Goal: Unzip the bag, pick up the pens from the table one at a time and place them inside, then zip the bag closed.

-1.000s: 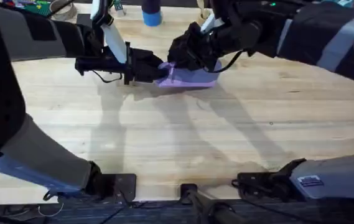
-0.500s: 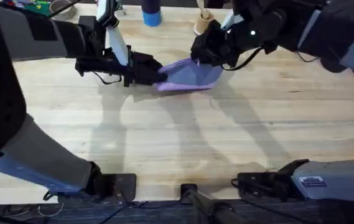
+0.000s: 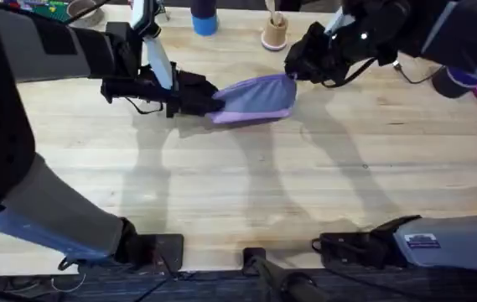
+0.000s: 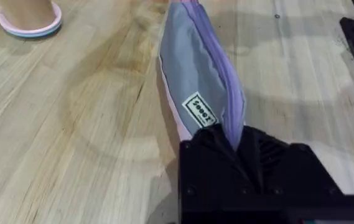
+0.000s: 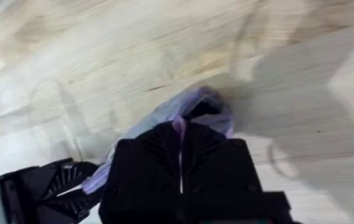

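The lavender bag (image 3: 255, 98) is held stretched out above the table (image 3: 238, 184) at the back middle. My left gripper (image 3: 203, 94) is shut on its left end, and in the left wrist view the fabric of the bag (image 4: 196, 68) runs into my shut left gripper (image 4: 239, 142). My right gripper (image 3: 302, 64) sits at the bag's right end. In the right wrist view a lilac strip, the zipper pull, is pinched in my right gripper (image 5: 180, 129), with the bag (image 5: 203, 102) just beyond. The pens are out of view.
A small wooden cup (image 3: 275, 32) with a stick in it stands just behind the bag; its pink-ringed base (image 4: 30, 17) is near the bag's far end. A blue object (image 3: 204, 20) stands at the back. A purple item (image 3: 464, 80) lies at the far right.
My right gripper has travelled right along the bag's top, from near the left gripper to the right end. More of the bag is now uncovered. The left gripper has not moved.
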`<action>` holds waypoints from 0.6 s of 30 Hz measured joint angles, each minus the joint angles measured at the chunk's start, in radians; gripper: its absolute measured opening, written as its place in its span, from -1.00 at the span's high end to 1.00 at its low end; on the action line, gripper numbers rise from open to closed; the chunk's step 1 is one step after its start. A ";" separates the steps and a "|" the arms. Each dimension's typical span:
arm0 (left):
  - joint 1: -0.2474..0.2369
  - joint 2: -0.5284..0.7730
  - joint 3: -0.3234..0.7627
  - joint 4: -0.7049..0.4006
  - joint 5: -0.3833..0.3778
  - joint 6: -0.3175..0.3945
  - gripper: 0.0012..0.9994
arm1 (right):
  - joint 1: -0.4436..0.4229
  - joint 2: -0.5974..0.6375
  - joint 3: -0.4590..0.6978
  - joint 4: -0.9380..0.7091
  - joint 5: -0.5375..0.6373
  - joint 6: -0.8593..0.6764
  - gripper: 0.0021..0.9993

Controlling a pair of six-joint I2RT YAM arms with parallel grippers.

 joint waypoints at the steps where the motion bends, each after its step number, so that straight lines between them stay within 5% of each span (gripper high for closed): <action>1: 0.000 0.000 0.000 -0.001 0.000 0.000 0.91 | -0.005 0.000 0.000 -0.001 0.001 -0.004 0.94; 18: -0.002 0.000 0.000 -0.019 0.000 0.000 0.91 | -0.032 0.054 -0.009 -0.045 0.105 -0.041 0.94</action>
